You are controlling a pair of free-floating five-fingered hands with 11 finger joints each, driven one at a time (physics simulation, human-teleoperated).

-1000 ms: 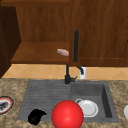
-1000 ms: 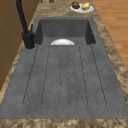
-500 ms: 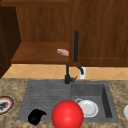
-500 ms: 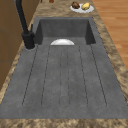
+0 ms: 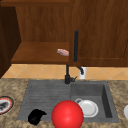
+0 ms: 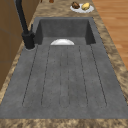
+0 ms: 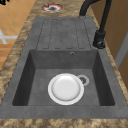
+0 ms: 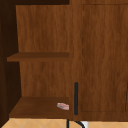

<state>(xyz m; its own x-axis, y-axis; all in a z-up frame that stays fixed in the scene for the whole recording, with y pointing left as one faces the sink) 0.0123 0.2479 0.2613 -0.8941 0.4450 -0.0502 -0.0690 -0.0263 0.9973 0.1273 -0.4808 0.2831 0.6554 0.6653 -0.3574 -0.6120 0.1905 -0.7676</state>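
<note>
My left hand (image 5: pixel 35 116) is a black shape low at the front left, over the front edge of the grey draining board (image 5: pixel 45 95). It holds nothing that I can see, and its finger pose is unclear. The same hand shows as a black bit (image 7: pixel 3 1) in the far left corner of the right side view. A red ball (image 5: pixel 67 115) sits just right of the hand, in front of the sink basin (image 5: pixel 100 92). A white plate (image 5: pixel 87 108) (image 7: pixel 65 88) lies in the basin beside the drain (image 7: pixel 82 80).
A black faucet (image 5: pixel 67 75) stands behind the sink. A small pink object (image 5: pixel 62 52) (image 8: pixel 63 106) lies on the open cabinet's lower shelf, beside a dark door handle (image 5: pixel 76 45). A red-rimmed plate (image 5: pixel 5 105) sits on the left counter, and a plate of food (image 6: pixel 81 6) on the right.
</note>
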